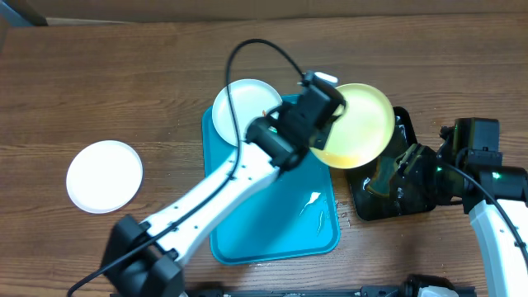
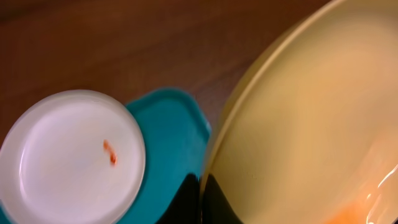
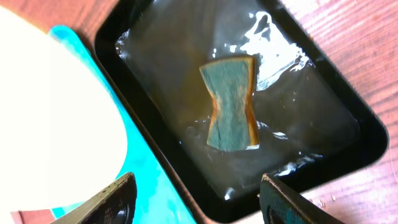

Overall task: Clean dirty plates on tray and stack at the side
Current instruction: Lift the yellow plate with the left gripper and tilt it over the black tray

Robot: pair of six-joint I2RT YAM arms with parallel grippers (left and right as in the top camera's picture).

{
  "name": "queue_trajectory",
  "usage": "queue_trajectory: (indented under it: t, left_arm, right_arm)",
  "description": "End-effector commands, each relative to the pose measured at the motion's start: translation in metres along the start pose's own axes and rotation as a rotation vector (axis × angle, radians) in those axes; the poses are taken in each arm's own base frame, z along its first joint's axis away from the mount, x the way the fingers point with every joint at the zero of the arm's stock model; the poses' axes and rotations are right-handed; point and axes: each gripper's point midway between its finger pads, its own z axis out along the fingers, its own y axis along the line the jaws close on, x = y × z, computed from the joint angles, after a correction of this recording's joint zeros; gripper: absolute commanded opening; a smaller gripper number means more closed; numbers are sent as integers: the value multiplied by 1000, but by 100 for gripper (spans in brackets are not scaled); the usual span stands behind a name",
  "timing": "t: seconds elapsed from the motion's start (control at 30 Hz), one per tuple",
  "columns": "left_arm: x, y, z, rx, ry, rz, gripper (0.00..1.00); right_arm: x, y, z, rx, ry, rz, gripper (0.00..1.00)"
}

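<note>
The left gripper [image 1: 328, 109] pinches the yellow-green plate [image 1: 363, 124] by its rim. The near white plate [image 1: 241, 107] lies just beside that gripper on the tray [image 1: 280, 223] corner. The far white plate [image 1: 104, 176] sits well away on the tabletop [image 1: 124, 74], making three in all. The right gripper [image 3: 199, 198] is spread wide above one sponge [image 3: 231, 102].

- My held plate [image 1: 367, 124]: pale yellow-green, with an orange tinge at one edge.
- The second plate [image 2: 74, 155]: white, with a small orange-red smear.
- The third plate [image 1: 104, 176]: white.
- The tray [image 1: 272, 227]: turquoise.
- The small tray [image 3: 370, 140]: black.
- The sponge [image 3: 231, 102]: blue-green with a yellowish rim.
- The surface [image 1: 124, 74]: brown wood grain.

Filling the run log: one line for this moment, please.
left gripper: holds yellow-green plate | right gripper: open over black tray | smeared white plate: on tray corner
</note>
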Motion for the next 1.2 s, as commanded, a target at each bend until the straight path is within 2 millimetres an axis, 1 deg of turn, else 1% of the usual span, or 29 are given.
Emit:
queue_trajectory:
  t: [0.0,0.07,0.17,0.2,0.23,0.27,0.37,0.43,0.5,0.63,1.17]
  left_arm:
    - [-21,-11,13,-171,-143,85,4]
    - [-26,-14,13,-248,-192,144,4]
    - [-37,-16,-1,-371,-270,212,4]
    - [-42,-21,-8,-403,-300,242,4]
    - [-50,-30,-19,-435,-342,297,4]
    - [-53,-36,-24,-448,-361,331,4]
    - [-60,-57,-46,-507,-422,426,4]
    - [-61,-64,-52,-519,-440,447,4]
    - [-63,-68,-56,-523,-452,464,4]
    - [-66,-69,-59,-529,-467,458,4]
    - [-66,-69,-59,-531,-465,466,4]
  right_arm:
    - [1,1,-5,-6,3,0,65]
    - [3,0,-5,0,14,3,65]
    - [4,-2,-5,9,16,2,65]
    - [4,-2,-5,12,15,2,65]
    - [3,-3,-5,16,12,1,65]
    - [3,-3,-5,16,12,1,65]
    - [3,-3,-5,16,12,1,65]
    - [3,-3,-5,16,13,1,65]
    - [3,-3,-5,16,13,1,65]
    - [4,-3,-5,16,14,2,65]
    - [4,-3,-5,16,13,2,65]
